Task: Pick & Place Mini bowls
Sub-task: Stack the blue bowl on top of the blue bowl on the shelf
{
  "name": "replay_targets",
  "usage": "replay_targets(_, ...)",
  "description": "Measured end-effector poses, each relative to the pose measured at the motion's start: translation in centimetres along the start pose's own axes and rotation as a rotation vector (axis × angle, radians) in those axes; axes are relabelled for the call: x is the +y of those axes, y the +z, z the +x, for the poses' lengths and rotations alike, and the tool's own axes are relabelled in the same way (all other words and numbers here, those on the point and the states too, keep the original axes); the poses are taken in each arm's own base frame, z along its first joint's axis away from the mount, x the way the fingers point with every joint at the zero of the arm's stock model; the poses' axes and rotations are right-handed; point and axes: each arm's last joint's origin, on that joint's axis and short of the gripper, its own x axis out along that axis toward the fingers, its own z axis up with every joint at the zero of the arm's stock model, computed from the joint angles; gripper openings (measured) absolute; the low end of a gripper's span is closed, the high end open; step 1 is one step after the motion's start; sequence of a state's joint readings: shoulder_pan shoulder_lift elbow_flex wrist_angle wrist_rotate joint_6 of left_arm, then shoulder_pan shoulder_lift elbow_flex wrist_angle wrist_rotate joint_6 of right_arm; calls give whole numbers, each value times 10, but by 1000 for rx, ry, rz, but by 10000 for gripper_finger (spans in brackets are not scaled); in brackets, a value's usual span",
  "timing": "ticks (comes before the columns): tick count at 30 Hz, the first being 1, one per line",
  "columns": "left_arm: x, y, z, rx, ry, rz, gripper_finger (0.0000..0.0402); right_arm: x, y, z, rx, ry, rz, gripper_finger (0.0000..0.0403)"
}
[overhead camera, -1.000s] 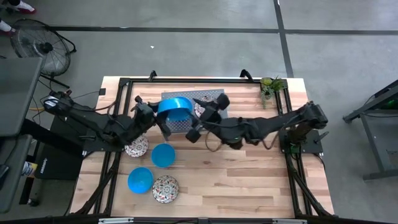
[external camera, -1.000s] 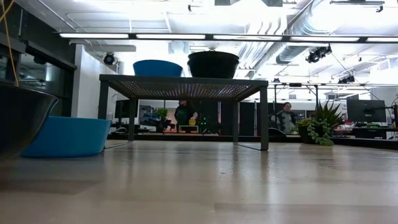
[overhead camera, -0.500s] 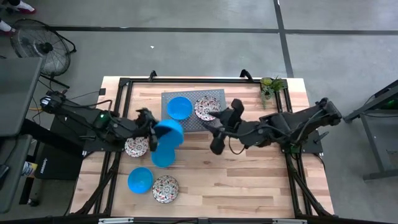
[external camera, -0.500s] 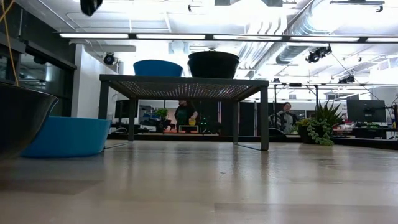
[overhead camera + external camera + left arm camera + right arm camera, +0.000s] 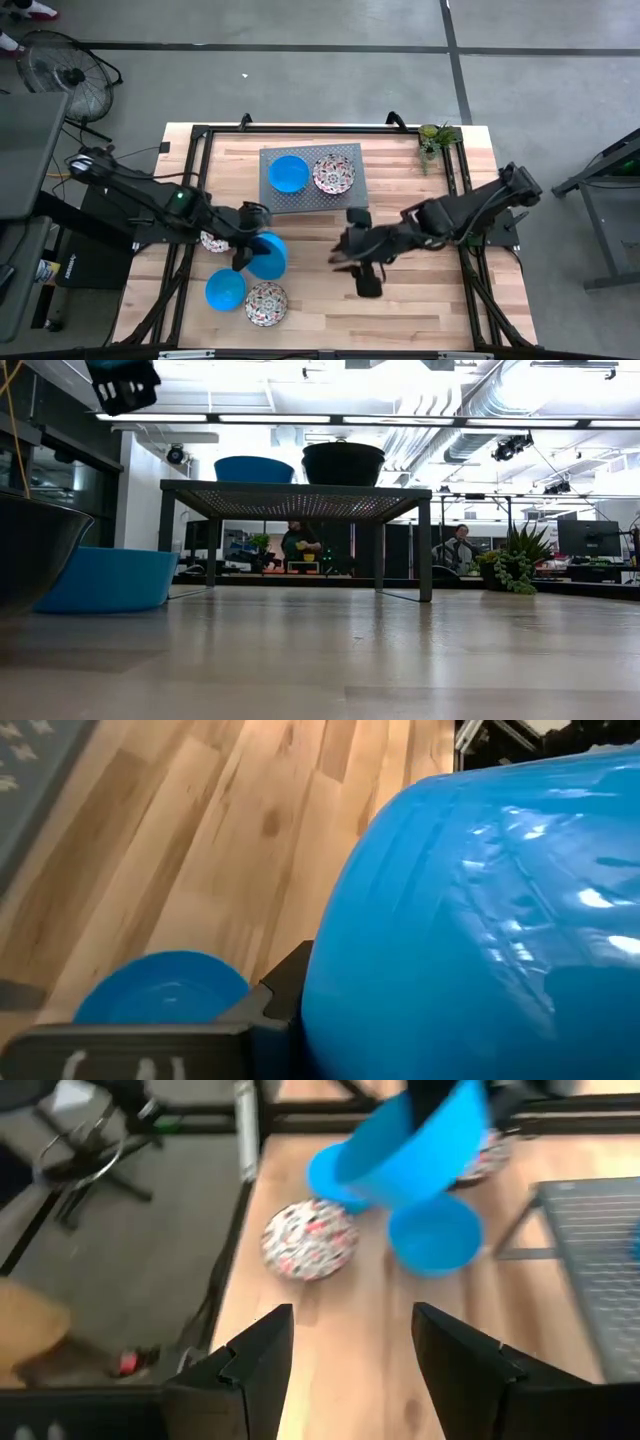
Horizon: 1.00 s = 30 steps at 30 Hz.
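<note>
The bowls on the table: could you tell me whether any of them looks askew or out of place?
One blue bowl hangs tilted on its side in the left hand, above the table. Nothing is spilled or damaged.

A bright blue bowl (image 5: 268, 254) sits in the dark left gripper (image 5: 243, 256). Beside it lie a plain blue bowl (image 5: 225, 289) and a white bowl (image 5: 267, 303) speckled red and dark, on pale striped wood (image 5: 420, 310).

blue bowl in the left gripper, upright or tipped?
Tipped. The blue bowl held by the left gripper hangs on its side above the table; in the right wrist view its mouth slants sideways, not up.
</note>
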<state>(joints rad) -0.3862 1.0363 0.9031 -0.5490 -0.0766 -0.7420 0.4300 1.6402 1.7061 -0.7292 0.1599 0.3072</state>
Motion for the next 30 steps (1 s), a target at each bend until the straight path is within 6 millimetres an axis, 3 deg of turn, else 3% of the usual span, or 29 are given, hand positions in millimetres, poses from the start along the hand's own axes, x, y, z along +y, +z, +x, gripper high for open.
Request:
replay_targets(4, -1, 0, 5, 16, 0, -29, 92, 15, -7, 7, 34, 37, -70, 192)
replay_targets(13, -2, 1, 7, 11, -16, -77, 92, 36, -15, 3, 25, 54, -161, 192)
replay_targets(30, -2, 2, 6, -22, 7, -192, 92, 51, -5, -1, -122, 99, -291, 192)
